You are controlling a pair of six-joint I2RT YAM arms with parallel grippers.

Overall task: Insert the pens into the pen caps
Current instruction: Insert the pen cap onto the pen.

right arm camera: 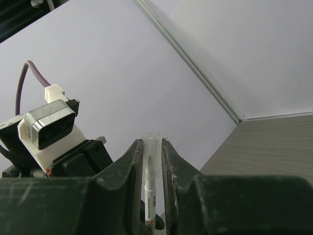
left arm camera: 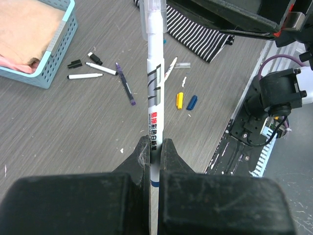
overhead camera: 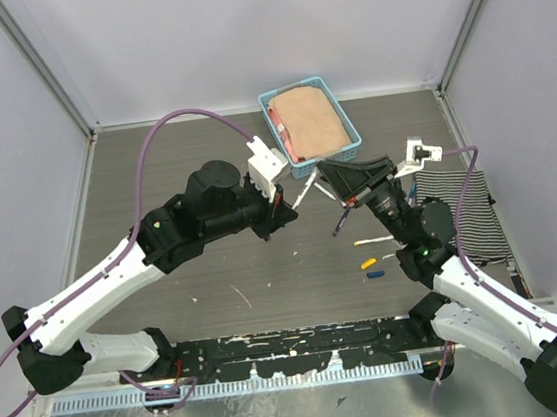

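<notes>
My left gripper (left arm camera: 155,149) is shut on a white pen (left arm camera: 155,98) with printed lettering and holds it above the table. The pen's tip sits inside a clear cap (right arm camera: 150,156), which my right gripper (right arm camera: 151,147) is shut on. In the top view the two grippers meet in mid-air just in front of the basket, left (overhead camera: 284,210) and right (overhead camera: 332,180). On the table lie three white pens (left arm camera: 85,76), a dark purple pen (left arm camera: 126,84), a yellow cap (left arm camera: 179,100), a blue cap (left arm camera: 191,102), two black caps (left arm camera: 75,63) and another clear cap (left arm camera: 182,64).
A light blue basket (overhead camera: 270,119) holding a tan cloth stands at the back centre. A black-and-white striped cloth (overhead camera: 460,208) lies at the right. The yellow cap (overhead camera: 368,262) and blue cap (overhead camera: 375,274) lie beside my right arm.
</notes>
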